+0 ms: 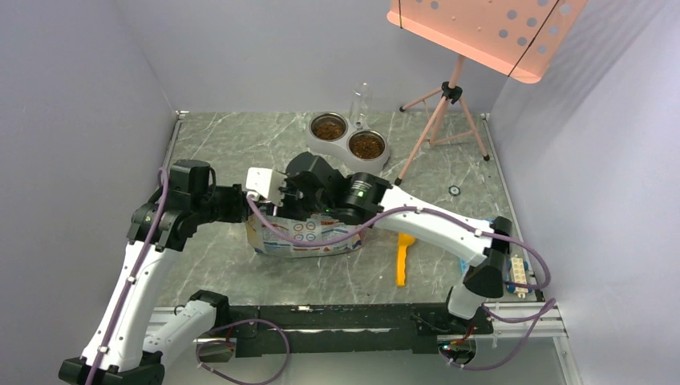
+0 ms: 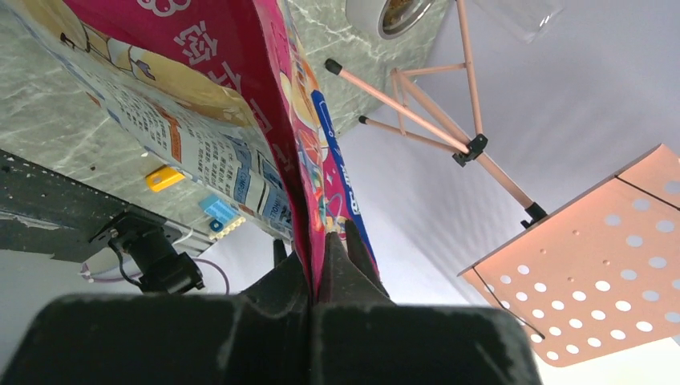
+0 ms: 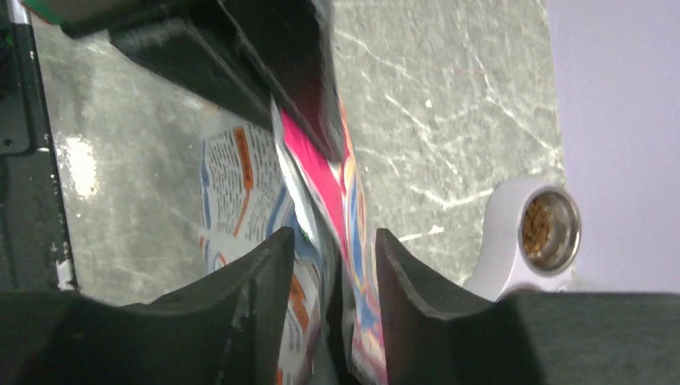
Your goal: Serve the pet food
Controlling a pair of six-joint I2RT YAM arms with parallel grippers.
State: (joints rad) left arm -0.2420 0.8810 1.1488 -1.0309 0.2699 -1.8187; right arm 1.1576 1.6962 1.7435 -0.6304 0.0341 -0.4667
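The left claw (image 2: 327,242) is pinching the pink top edge of the printed bag (image 2: 200,120) tight. The right claw (image 3: 335,241) is standing apart, its fingers (image 3: 240,305) straddling the same edge. From above, both claws are hiding the bag's mouth. The pet food (image 1: 366,146) is sitting in the double bowl (image 1: 347,136) beyond the bag, with a leg of the pink tripod (image 1: 451,92) coming down just beside it. A yellow scoop (image 1: 403,258) is lying on the table (image 1: 224,152) to the right of the bag.
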